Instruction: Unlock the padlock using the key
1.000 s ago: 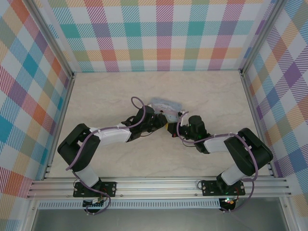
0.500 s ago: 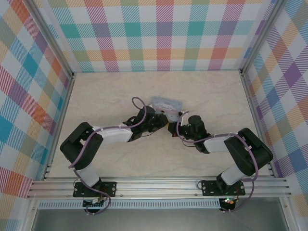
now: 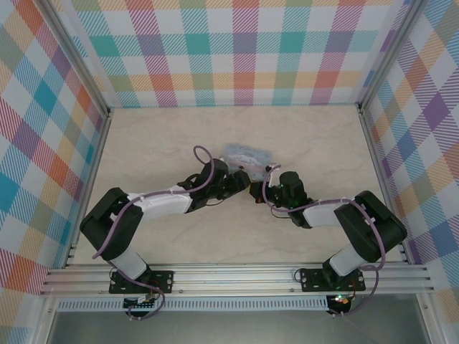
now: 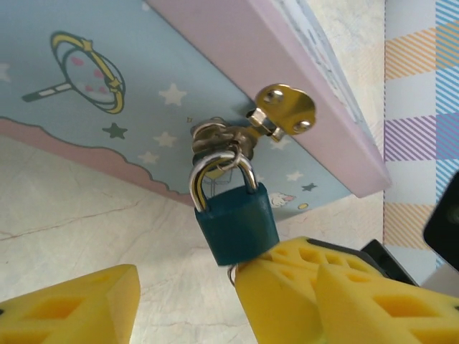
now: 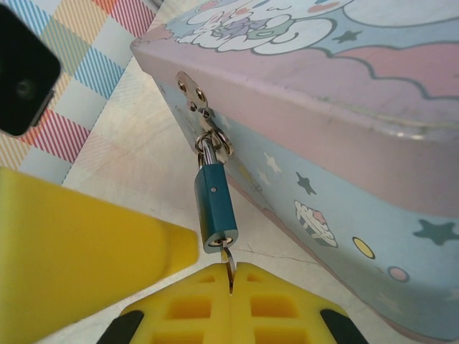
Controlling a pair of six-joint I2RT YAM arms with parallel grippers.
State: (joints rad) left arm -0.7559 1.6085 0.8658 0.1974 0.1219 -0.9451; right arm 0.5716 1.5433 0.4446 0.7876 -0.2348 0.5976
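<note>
1. Counted up: one padlock (image 5: 214, 208), one key (image 5: 229, 264), one pale blue tin (image 5: 337, 179) with a pinkish lid, one shiny metal hasp (image 4: 285, 109) and two grippers.
2. The tin is parked around the middle of the marbled table (image 3: 143, 143), right where both arms meet.
3. The padlock is hung by its shackle (image 4: 222, 175) through the hasp's loop on the tin's front wall. Both shackle legs look seated in the dark blue body.
4. In the right wrist view the padlock's long axis runs close to straight up and down. The shackle end is pointed up at the hasp and the keyhole end down at the yellow fingers. In the left wrist view it's tipped a bit, with the bottom swung toward the lower right.
5. The key is stuck into the padlock's bottom, lined up with that same long axis. Only a thin sliver of shank can be seen; the rest is swallowed by the fingers.
6. The right gripper (image 5: 231, 276) is clamped tight on the key, finger seam fully closed, just under the padlock.
7. The left gripper (image 3: 244, 185) is spread wide with nothing gripped. One of its fingers (image 4: 72, 308) is seen low and off to the side. From the right wrist view a finger tip is just beside the padlock's lower end; whether it's actually touching can't be told.
</note>
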